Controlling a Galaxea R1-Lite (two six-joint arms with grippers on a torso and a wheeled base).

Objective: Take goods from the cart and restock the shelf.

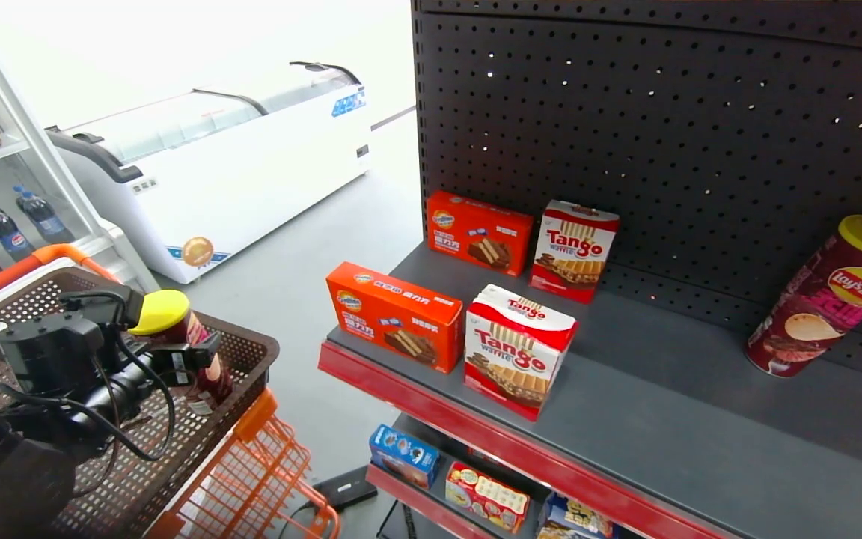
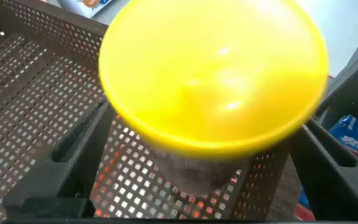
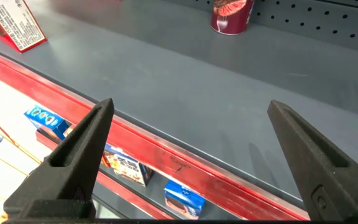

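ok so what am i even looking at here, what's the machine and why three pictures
It's a two-armed robot on wheels, restocking a shop shelf. The wide picture comes from a camera on its head, and the other two come from cameras on its wrists, looking past each claw.

The left claw is open around a chip can inside the brown basket of an orange cart. The left wrist camera looks straight down on the can's yellow lid.

The right claw is open and empty over the grey shelf. On the shelf stand two orange boxes, two wafer boxes and a second can near the pegboard.
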